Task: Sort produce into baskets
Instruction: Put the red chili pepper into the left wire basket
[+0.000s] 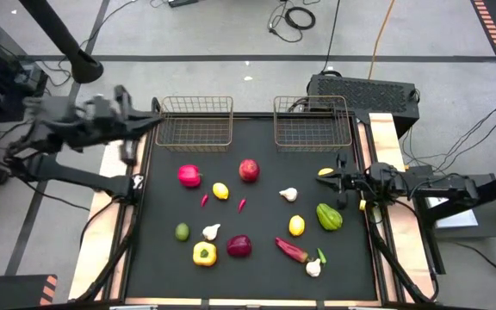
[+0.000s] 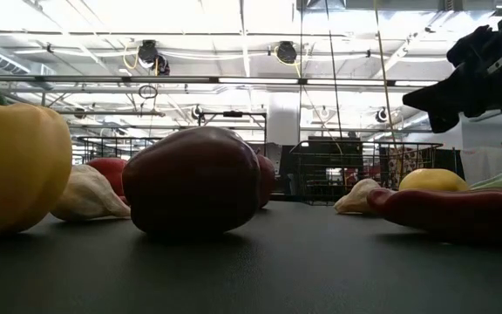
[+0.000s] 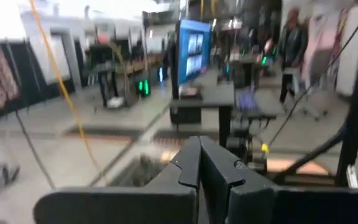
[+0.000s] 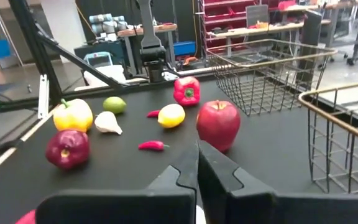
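— Start on the left: that arm's claw [image 1: 149, 120] hangs off the desk's [image 1: 257, 194] far-left corner, just beside the left basket [image 1: 196, 122]. Its fingers are pressed together with nothing between them.

— So both baskets are empty?

— Look so from above, the right basket [image 1: 313, 120] too. All the fruit and vegetables sit loose on the black mat: red pepper [image 1: 189, 176], lemon [image 1: 220, 190], apple [image 1: 248, 170], garlic [image 1: 288, 195], and a green pepper [image 1: 329, 216] by the right edge.

— What's the worry?

— If the left claw comes down without opening, I'd guess it just shoves things. The apple and lemon look round enough to roll off. The little chillies [image 1: 205, 200] lie flat and thin, easy to miss or pinch crooked.

— And the right side?

— The right claw [image 1: 341, 179] sits low over the right edge, fingers together too, empty. Something yellow [image 1: 325, 172] lies just beside it; a sweep could knock it, or clip the right basket's wire.
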Controlling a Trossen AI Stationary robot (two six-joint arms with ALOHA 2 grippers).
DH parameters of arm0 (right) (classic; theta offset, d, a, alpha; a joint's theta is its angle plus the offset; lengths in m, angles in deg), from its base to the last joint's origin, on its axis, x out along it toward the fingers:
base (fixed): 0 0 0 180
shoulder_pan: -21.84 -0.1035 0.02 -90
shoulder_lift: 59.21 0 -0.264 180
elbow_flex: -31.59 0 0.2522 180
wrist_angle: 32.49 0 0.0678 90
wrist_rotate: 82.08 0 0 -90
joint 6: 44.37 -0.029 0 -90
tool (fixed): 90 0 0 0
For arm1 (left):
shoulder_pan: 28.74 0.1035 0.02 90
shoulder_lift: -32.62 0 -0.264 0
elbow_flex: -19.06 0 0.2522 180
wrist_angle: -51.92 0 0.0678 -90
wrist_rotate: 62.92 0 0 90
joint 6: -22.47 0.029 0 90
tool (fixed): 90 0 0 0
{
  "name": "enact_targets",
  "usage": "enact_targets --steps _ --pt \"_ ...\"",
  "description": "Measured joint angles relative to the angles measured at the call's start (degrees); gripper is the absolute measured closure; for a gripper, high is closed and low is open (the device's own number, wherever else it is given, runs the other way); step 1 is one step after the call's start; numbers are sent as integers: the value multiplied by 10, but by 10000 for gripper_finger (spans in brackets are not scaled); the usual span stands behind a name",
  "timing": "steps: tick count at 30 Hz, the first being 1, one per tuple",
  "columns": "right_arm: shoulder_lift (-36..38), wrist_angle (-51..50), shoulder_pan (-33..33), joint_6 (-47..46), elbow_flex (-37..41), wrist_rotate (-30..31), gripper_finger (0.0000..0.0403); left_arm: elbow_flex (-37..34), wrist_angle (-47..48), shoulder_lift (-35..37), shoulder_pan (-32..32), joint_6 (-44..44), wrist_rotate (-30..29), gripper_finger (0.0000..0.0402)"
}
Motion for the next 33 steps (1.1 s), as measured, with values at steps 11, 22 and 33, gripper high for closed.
enact_targets --steps 11,22,33 --pt "0 0 0 -38 0 -3 403 -25 165 -85 -37 -151 -1 392" --pt "-8 -8 0 -42 -35 2 403 -222 -8 -99 -100 -178 -32 392" --pt "-164 -163 0 56 -330 62 403 -261 -82 -99 -102 -148 -74 392"
